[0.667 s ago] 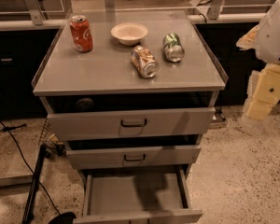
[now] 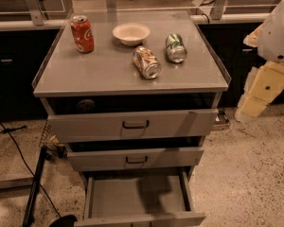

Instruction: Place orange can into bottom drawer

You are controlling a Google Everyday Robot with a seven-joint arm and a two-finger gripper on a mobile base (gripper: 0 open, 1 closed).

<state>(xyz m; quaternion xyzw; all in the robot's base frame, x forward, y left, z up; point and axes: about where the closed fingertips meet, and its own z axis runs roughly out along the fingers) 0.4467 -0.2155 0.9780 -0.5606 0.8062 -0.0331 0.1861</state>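
Observation:
The orange can lies on its side on the grey cabinet top, near the middle, with a shiny silver end facing me. The bottom drawer is pulled open below the two upper drawers, and its flat grey floor is bare. My gripper hangs at the end of the cream and white arm, off the cabinet's right side higher than its top. It is well apart from the can and holds nothing that I can see.
A red cola can stands upright at the back left. A white bowl sits at the back centre, and a green can lies on its side right of the orange can. The top drawer and middle drawer are slightly open. Cables and a dark stand lie on the floor at left.
The lower part of my arm has shifted slightly to the left, toward the cabinet. The cans, bowl and drawers have not moved.

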